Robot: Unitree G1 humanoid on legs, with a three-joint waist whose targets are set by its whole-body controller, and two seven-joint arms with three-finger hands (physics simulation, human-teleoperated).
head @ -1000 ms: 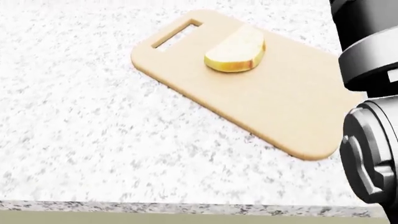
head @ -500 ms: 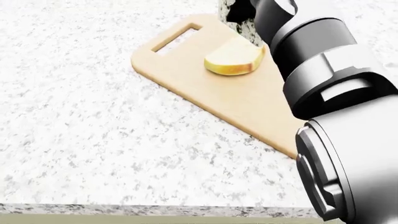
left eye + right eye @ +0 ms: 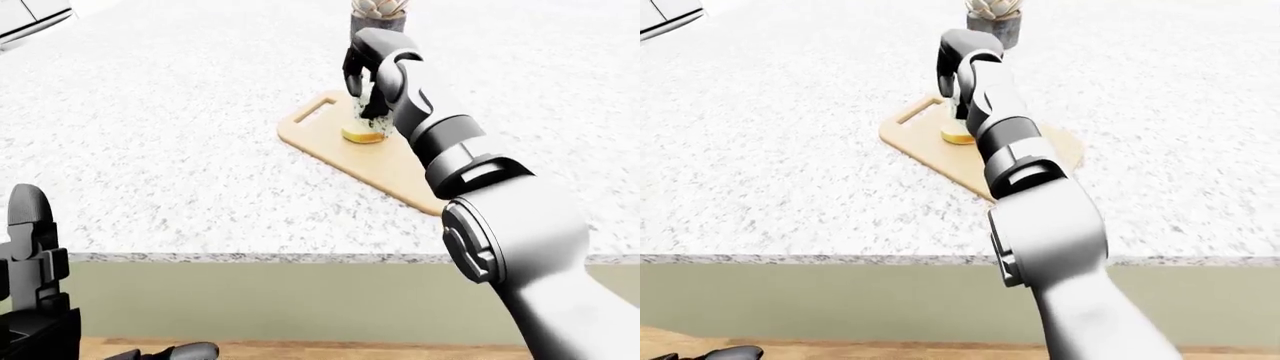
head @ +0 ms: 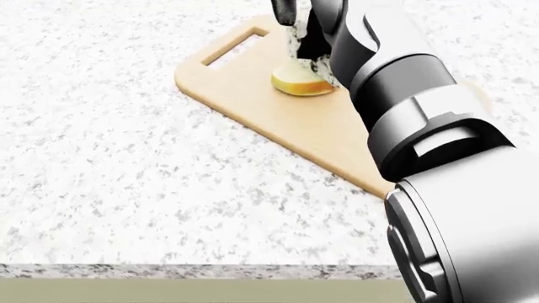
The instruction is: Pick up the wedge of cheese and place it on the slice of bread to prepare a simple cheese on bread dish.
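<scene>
Left-eye view: right hand reaching from the bottom right over the pale wooden cutting board with a slotted handle on the speckled grey-white granite worktop, dark fingers closed round a pale, dark-flecked wedge of cheese just above the small yellow-crusted slice of bread; a potted plant in a grey pot at the top edge, well clear; left hand low at the bottom left, below the worktop edge, nothing in it, fingers seemingly upright and unclenched. Head view: closer on the same spot, wedge hanging from the fingers directly over the upper right part of the bread, touching or nearly so, impossible to say which; crust golden, crumb creamy, cheese mottled with dark specks. Right-eye view: forearm covering most of the bread, only its left edge showing on the board. Judged from all this: pick-up done, carry done, placement nearly finished; remaining, settling the wedge flat on the bread, loosening the fingers and pulling away.
</scene>
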